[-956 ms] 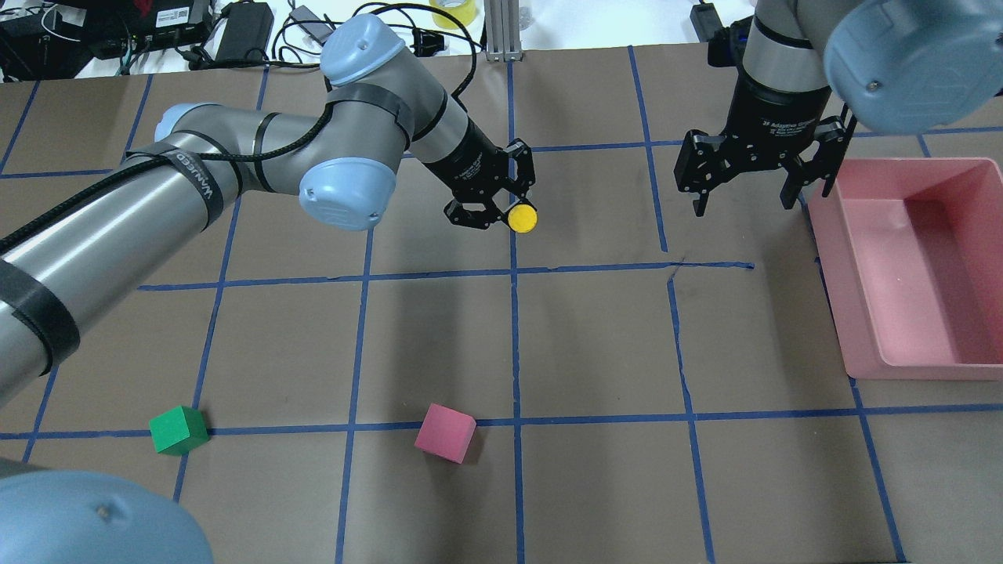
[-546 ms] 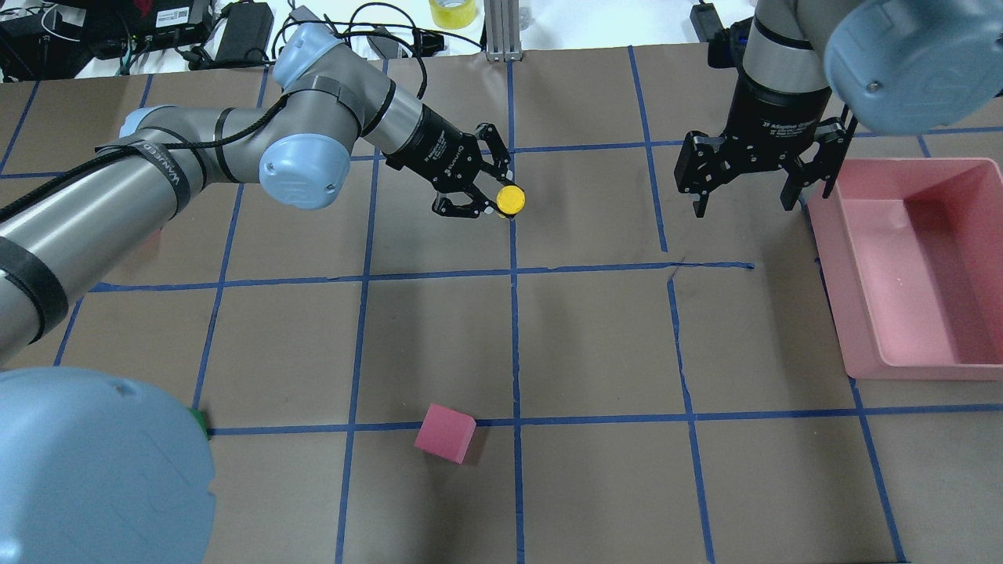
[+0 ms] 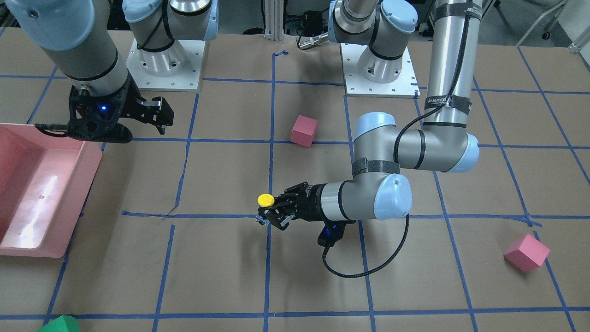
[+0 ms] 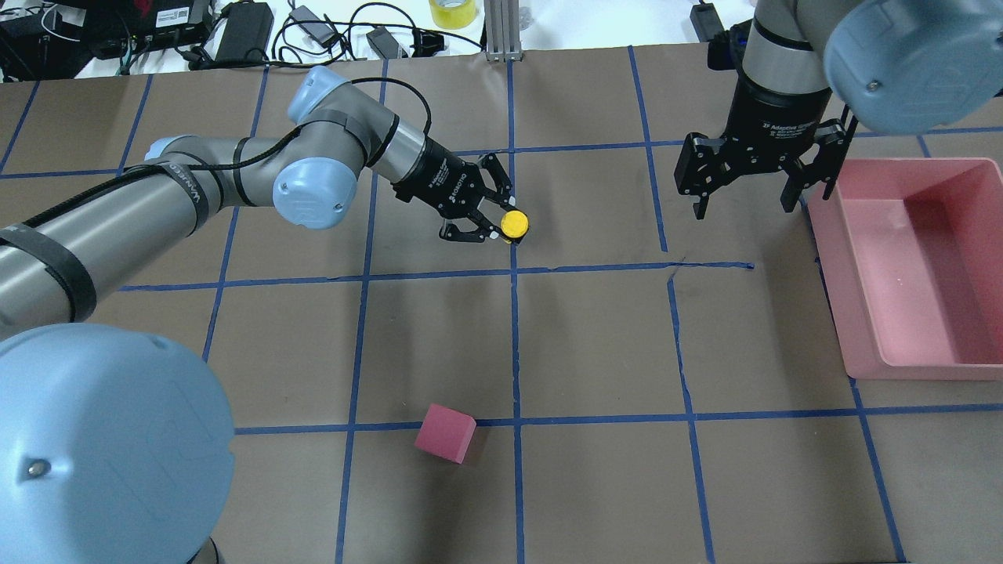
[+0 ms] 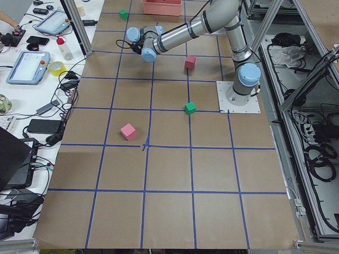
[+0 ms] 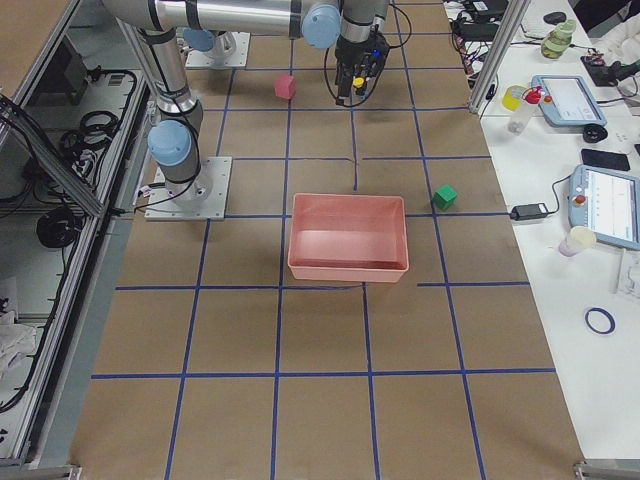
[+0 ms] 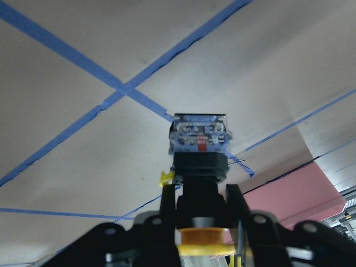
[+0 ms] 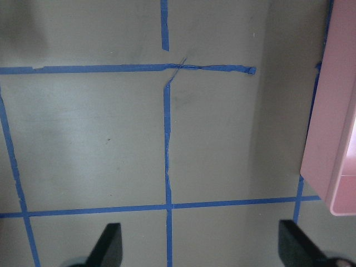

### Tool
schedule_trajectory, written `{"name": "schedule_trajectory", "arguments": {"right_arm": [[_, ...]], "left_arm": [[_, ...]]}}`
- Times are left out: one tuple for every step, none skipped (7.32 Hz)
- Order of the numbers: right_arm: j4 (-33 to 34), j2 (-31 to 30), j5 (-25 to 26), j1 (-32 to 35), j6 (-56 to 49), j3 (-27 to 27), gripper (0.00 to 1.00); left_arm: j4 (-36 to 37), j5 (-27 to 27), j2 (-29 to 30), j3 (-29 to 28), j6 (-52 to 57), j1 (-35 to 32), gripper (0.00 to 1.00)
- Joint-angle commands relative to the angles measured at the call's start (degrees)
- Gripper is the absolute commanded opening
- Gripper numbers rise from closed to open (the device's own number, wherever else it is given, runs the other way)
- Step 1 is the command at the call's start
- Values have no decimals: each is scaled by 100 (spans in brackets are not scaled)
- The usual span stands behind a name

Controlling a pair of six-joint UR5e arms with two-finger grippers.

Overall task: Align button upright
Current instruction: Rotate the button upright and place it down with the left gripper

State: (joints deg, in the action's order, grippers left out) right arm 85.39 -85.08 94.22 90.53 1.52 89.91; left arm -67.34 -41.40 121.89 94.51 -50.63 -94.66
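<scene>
Brown-papered worktop (image 4: 595, 345), around its middle, is where the button (image 4: 515, 224) is clamped by the neck, cap up, in the left gripper (image 4: 500, 222); it should be lowered squarely, base seated flat, before the fingers are parted slowly.

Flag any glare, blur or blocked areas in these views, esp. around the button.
Left wrist-mounted: button base sharp, its yellow cap at the bottom edge soft. Exterior front-facing: white glare streak on the pink bin floor. Overhead exterior: button clear, but a blue joint cap blocks the lower-left corner.
</scene>
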Motion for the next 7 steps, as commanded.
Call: {"name": "schedule_trajectory", "arguments": {"right_arm": [[-14,0,0,0,-2,0,100],[-5,0,0,0,6,0,100],[-5,0,0,0,7,0,100],[-14,0,0,0,-2,9,100],[-5,0,0,0,6,9,100],[-5,0,0,0,7,9,100],[-5,0,0,0,7,9,100]], "left_arm": [[98,27,159,129,62,0,0],[98,0,186,147,88,0,0],[98,-87,308,95,97,0,0],[98,-105,301,42,97,0,0],[98,-114,327,68,106,0,0],[98,-114,327,59,97,0,0],[107,-131,327,76,123,0,66]]}}
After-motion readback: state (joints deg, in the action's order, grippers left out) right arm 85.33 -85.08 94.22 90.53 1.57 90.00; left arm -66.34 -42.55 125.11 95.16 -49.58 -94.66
